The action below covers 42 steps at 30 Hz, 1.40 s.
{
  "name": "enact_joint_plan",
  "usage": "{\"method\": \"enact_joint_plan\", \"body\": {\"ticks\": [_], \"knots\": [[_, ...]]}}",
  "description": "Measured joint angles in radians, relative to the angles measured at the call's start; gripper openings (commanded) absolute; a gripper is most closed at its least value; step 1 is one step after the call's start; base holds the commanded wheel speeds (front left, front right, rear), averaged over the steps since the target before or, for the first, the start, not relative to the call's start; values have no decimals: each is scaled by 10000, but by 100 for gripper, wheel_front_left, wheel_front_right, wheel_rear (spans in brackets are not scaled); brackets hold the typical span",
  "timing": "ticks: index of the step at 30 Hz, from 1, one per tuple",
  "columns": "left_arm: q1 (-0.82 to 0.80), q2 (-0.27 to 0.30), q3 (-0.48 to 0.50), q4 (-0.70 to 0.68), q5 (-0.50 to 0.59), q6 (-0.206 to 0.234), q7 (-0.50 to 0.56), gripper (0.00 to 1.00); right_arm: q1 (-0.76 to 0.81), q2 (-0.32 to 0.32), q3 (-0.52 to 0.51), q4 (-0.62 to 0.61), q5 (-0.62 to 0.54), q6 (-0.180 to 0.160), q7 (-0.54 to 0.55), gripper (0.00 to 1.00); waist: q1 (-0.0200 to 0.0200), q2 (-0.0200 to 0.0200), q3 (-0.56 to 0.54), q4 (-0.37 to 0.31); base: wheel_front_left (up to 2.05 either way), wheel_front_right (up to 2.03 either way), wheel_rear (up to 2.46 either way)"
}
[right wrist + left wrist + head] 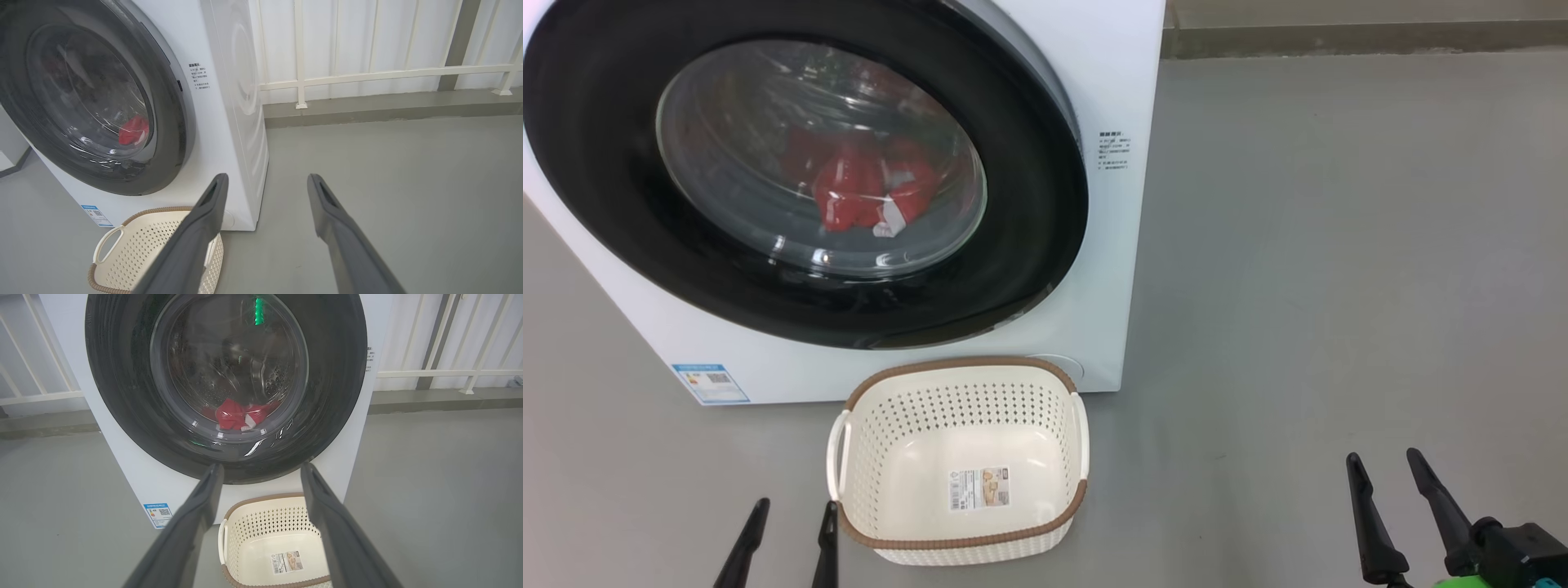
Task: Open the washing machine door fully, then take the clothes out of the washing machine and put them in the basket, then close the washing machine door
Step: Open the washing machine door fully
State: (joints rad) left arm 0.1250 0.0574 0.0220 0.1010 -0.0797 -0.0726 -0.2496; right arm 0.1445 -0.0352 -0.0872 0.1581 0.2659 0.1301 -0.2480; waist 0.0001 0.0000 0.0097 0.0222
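Observation:
The white washing machine point(1094, 82) stands on the floor with its black-rimmed round door point(621, 188) closed against the front. Red clothes point(858, 192) with white trim lie in the drum behind the glass, also seen as clothes point(237, 414) and clothes point(132, 130). The cream basket point(1045, 535) with a brown rim sits empty on the floor just in front of the machine. My left gripper point(796, 510) is open at the basket's left side, holding nothing. My right gripper point(1384, 461) is open over bare floor, well to the right of the basket.
Grey floor point(1339, 286) spreads wide to the right of the machine. A white railing point(367, 75) and panelled wall run behind it above a low kerb point(388, 108). A blue label sticker point(711, 382) is on the machine's lower left front.

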Motion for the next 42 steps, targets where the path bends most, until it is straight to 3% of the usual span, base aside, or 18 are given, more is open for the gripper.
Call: {"method": "enact_joint_plan", "body": {"ticks": [3, 8, 14, 23, 30, 42], "knots": [[-1, -46, 33, 2, 0, -84, 0, 100, -10, 2, 102, 25, 422, 0, 0, 0, 0, 0, 37, 15, 0, 0, 0], [-27, -56, 46, 21, 0, -176, 0, 100, -506, 4, 451, 38, 1613, 0, 0, 0, 0, 0, 210, 21, 0, 0, 0], [-419, -88, -90, 38, -6, -274, 0, 100, -2292, -25, 991, 38, 3028, 0, -17, 0, 0, 0, 633, 95, 0, 0, 0], [-1332, -100, -451, 142, -173, -437, 0, 100, -5341, -188, 1434, 458, 3743, 0, -75, 0, 0, 0, 1506, 537, 0, 0, 0], [-2006, -130, -826, 295, -477, -512, 0, 100, -7450, -813, 2249, 1241, 4489, 0, -77, 0, 0, 0, 2262, 1062, 0, 0, 0], [-2955, -176, -1197, 525, -897, -516, -2, 100, -10128, -2134, 4397, 2477, 8011, 0, 458, 0, 0, 1, 3602, 1851, 0, 0, 0]]}}
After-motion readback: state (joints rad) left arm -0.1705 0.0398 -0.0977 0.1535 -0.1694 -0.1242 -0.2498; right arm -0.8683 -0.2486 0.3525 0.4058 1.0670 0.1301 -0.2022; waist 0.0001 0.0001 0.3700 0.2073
